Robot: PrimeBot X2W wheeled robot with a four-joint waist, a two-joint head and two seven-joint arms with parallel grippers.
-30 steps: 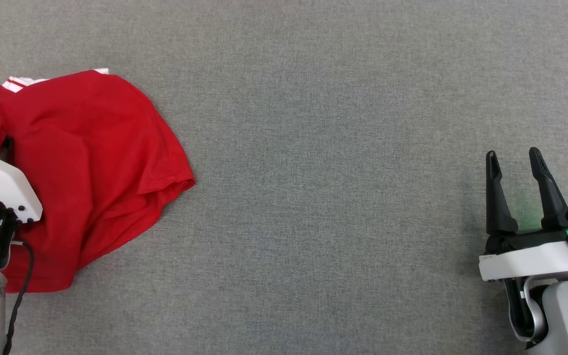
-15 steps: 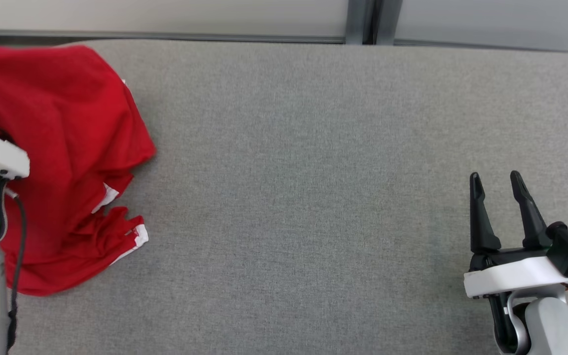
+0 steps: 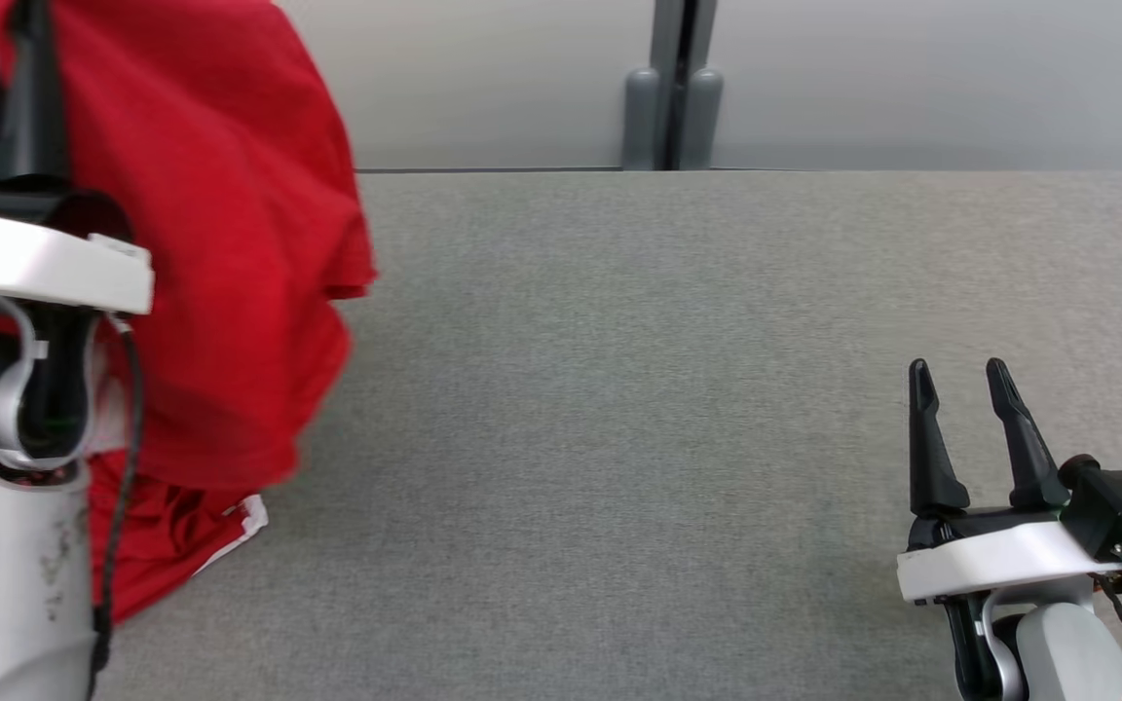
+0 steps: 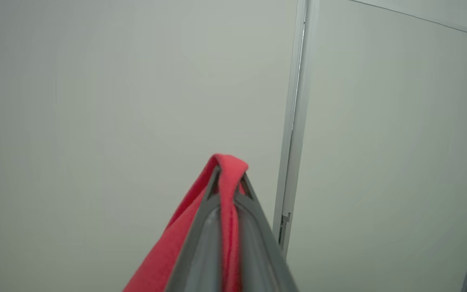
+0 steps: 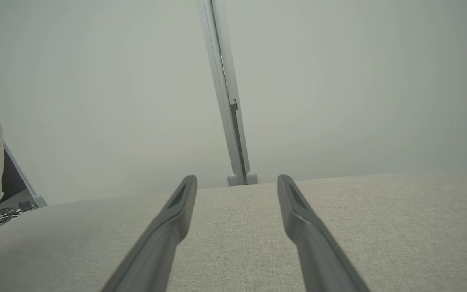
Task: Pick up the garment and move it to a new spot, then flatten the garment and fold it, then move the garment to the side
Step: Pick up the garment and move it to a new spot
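Two grippers are in view. Left gripper (image 4: 229, 175), at the upper left of the head view, is clamped on a fold of the red garment (image 3: 230, 243). The left wrist view shows cloth pinched between the closed fingers and doubled over their tips. The garment hangs from that grip down the left side of the frame. Its white-trimmed lower end is bunched at the lower left on the grey fabric surface (image 3: 619, 438). Right gripper (image 3: 958, 370), lower right, has its fingers spread wide, holds nothing, and is well apart from the garment.
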